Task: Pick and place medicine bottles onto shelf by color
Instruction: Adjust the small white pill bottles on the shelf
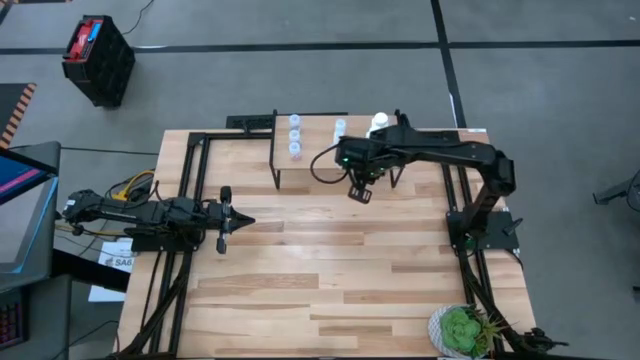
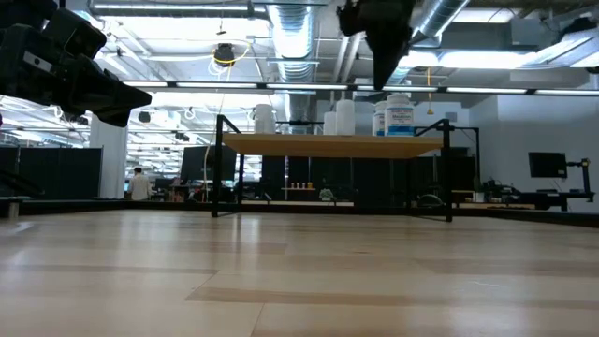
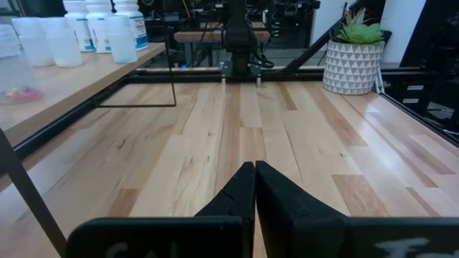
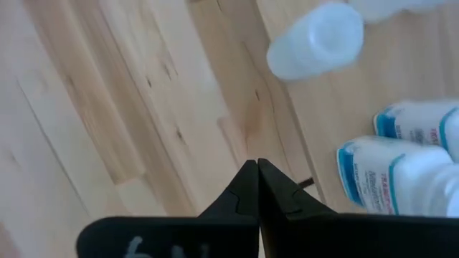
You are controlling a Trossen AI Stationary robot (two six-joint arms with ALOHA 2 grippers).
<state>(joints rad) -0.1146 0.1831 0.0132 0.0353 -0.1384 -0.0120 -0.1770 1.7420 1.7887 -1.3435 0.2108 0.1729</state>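
1. At the table's left edge, the left gripper point(image 1: 243, 221) is seen parked low over the tabletop point(image 1: 330, 270), its fingers point(image 3: 240, 193) pressed together with nothing between them.
2. Further right, the shelf point(image 1: 310, 158) is found standing at the table's far side; pale-blue bottles point(image 1: 295, 135) are lined up on its left part.
3. White medicine bottles point(image 2: 398, 117) with blue-edged labels are seen grouped on the shelf's right part.
4. The right gripper point(image 1: 360, 192) is held above the shelf's front edge, pointing downward, its tips closed tight and empty.
5. A potted plant point(image 1: 462, 330) is spotted at the near right corner.
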